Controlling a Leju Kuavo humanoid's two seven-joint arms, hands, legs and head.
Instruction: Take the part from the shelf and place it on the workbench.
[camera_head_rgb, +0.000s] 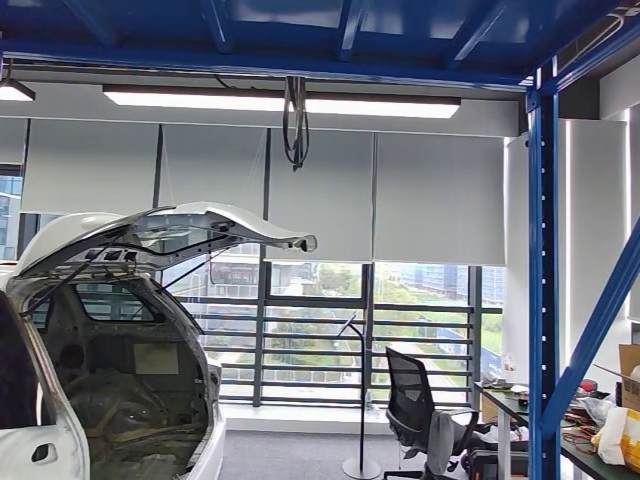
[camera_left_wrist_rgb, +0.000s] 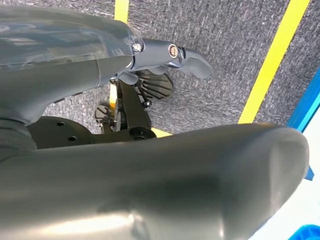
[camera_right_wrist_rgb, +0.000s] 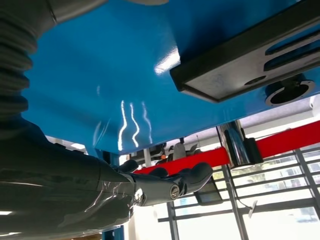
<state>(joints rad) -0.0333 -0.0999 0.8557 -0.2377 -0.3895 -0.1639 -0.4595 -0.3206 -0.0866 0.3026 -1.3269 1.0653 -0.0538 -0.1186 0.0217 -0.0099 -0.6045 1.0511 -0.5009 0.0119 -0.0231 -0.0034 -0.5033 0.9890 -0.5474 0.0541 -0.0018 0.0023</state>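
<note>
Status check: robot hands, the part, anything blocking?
Right robot hand under a blue panel, holding nothing I can see. Left robot hand hangs over carpet, grip unclear. Part not sighted. White car ahead, hatch up.

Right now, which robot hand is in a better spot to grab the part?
Probably the right hand: it is raised just beneath a shiny blue panel. The left hand hangs over the carpet floor. No part is visible yet.

Blue shelf frame and a glossy blue panel, seen close

The shelf frame (camera_head_rgb: 543, 280) is blue steel: an upright post on the right, a diagonal brace and beams overhead. Beside the post stands a dark-topped bench (camera_head_rgb: 504, 400) with clutter on it. In the right wrist view, a shiny blue panel (camera_right_wrist_rgb: 113, 75) carries a black slotted plate (camera_right_wrist_rgb: 241, 60) - whether it is the part cannot be told.
</note>
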